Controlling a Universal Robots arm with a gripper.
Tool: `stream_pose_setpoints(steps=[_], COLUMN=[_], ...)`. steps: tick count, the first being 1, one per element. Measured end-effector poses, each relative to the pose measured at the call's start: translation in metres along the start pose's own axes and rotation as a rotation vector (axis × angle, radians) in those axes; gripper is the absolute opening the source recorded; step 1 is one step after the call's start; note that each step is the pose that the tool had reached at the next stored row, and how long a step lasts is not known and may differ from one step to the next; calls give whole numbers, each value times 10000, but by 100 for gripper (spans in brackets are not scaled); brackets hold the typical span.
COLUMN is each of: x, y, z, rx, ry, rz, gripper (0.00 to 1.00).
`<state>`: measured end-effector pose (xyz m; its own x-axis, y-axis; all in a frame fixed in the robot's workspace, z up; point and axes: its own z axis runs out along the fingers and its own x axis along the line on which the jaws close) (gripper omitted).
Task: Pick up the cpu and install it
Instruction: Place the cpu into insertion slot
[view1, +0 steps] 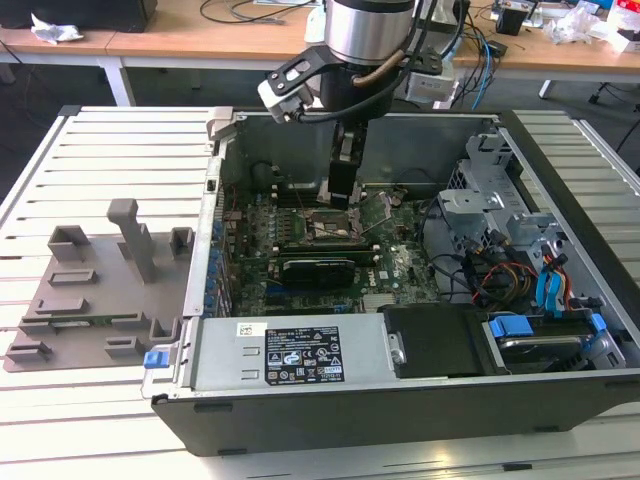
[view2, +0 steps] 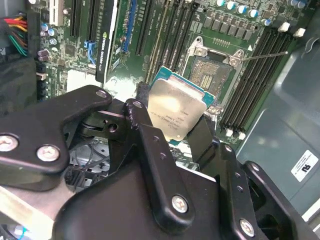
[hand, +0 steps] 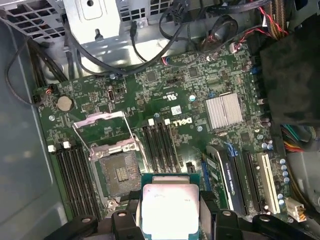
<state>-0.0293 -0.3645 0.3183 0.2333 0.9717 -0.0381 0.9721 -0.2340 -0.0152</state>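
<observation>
Gripping the cpu (view2: 176, 107) by opposite edges in the pincer (view2: 172, 119). Hovering near the open socket (view2: 212, 75) on the green motherboard (view2: 75, 52).

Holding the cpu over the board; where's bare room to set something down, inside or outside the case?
Bare: the slatted table at the exterior view's left, around the grey fixture, and the open socket near the cpu. Crowded: cables in the case, exterior view's right.
</observation>
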Motion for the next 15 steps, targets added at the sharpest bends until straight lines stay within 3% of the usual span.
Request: stream_pose_setpoints(steps=[3,5,6,8,12,15], x=[0,0,0,0,1,2], y=[0,-1,0,-1,0,1], z=[1,3,6,8,12,52], rx=[-29,-60,-86,-114,-119,-119], ry=[-14,-26,-37,-49,-49,-50], rz=[-777,-1582,-2253,-2982,-3100,-3100], gripper=[55,55,55,55,55,55])
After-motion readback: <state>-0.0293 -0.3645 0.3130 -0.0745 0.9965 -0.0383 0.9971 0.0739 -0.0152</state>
